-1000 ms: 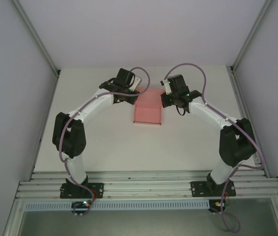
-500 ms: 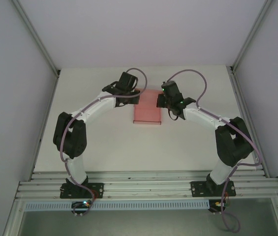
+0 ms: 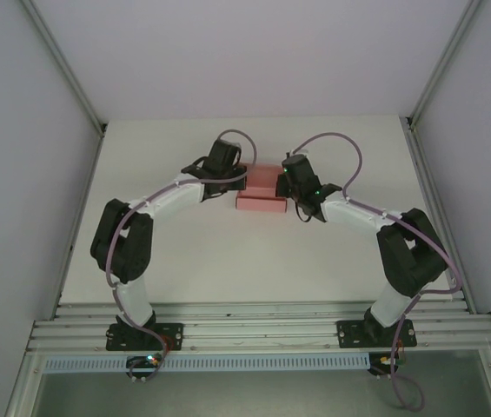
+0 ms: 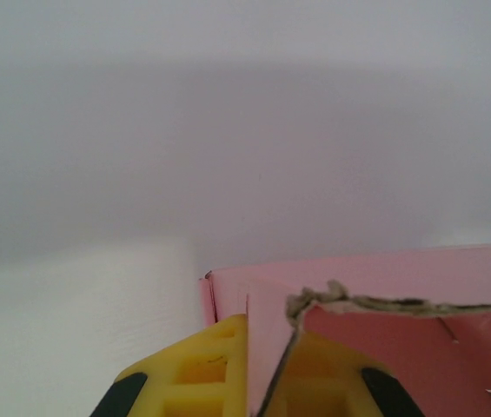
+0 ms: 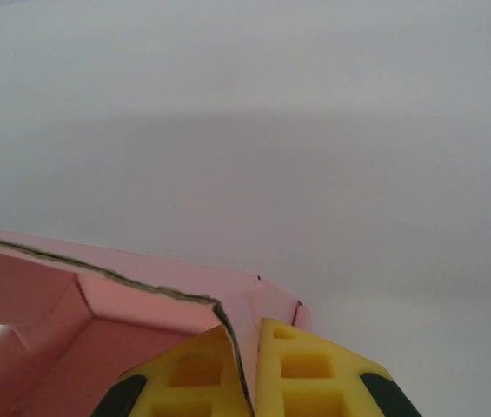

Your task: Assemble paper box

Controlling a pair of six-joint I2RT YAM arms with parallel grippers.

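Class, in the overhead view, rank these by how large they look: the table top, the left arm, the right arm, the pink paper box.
1. table top, largest.
2. left arm and right arm: they look alike, so no ranking between them.
3. paper box, smallest.

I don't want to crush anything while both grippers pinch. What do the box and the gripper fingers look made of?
The box looks like thin paperboard with a matte pink face; its torn-looking edge shows a rough grey-brown fibrous core. The fingers are matte yellow, moulded with square recesses, so probably plastic or firm rubber. The look alone doesn't settle which.
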